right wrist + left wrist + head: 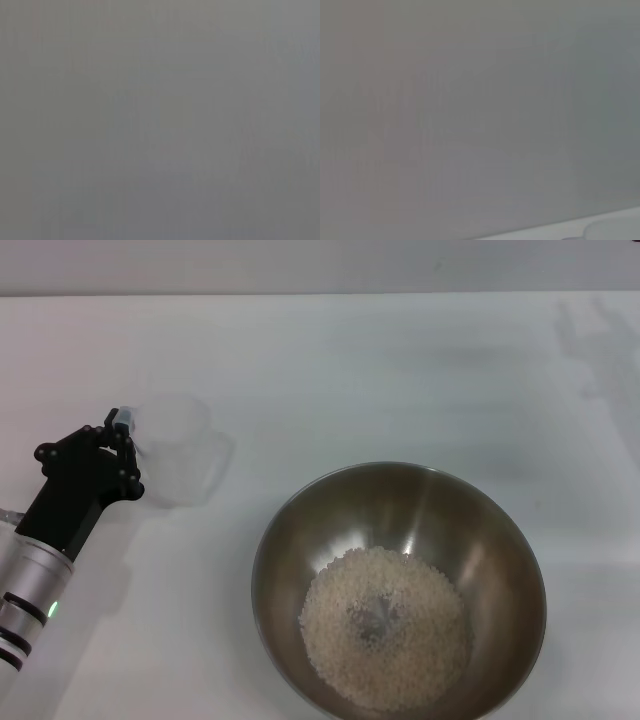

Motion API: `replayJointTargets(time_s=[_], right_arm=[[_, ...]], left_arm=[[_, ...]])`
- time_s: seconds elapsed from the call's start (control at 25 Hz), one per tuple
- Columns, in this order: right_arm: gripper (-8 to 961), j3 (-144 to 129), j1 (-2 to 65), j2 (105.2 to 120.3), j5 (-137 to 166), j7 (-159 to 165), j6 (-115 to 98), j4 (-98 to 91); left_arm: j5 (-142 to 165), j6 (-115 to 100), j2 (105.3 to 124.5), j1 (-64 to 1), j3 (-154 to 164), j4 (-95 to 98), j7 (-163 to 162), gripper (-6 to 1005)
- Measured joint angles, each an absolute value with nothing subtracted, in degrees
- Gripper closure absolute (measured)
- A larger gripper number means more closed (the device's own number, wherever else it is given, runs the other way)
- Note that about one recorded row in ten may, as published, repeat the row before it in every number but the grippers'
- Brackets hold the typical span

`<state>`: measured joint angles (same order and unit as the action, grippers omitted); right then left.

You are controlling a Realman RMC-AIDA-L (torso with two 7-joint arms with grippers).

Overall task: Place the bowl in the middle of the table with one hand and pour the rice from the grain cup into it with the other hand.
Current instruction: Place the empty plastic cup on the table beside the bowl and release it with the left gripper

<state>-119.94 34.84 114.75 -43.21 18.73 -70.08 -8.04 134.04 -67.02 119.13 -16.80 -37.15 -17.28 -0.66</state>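
The steel mixing bowl (399, 590) sits on the white tabletop (400, 370), and the rice (385, 627) lies in it as a loose, pale heap on the bottom, so the pour looks done. Taking the bowl as the landmark, the clear plastic grain cup (178, 450) stands upright to its left and a little farther from the robot, well apart from the rim, and it looks empty.

The left gripper (118, 428) is at the cup's far-from-bowl side, its fingertips (123, 420) right against the cup's rim or small handle. They still clasp it. The arm's long axis runs from the near left edge of the tabletop up toward the cup, slanting toward the bowl. I judge that the coming move is a release and a pull back along that same line, away from the bowl.

The right gripper is not in view. The bowl is smooth and mirror-like inside; the cup is thin, translucent and light, so easily tipped.
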Motion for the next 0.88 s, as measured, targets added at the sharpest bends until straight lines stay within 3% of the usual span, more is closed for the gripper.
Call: replayJointTargets(time_s=[0.64,0.88], right_arm=[[321,-119.94,34.89,114.53,-43.11,22.29,-70.67,-8.08],[318,-119.94,34.81,114.50,-43.06,22.68,-70.73,-8.08]], left_arm=[[134.09,-61.96,119.18,-17.67,-37.42,-17.13,-0.76,970],[134.03,-60.49,119.16,-17.58,-37.37,-17.21,-1.09,912]])
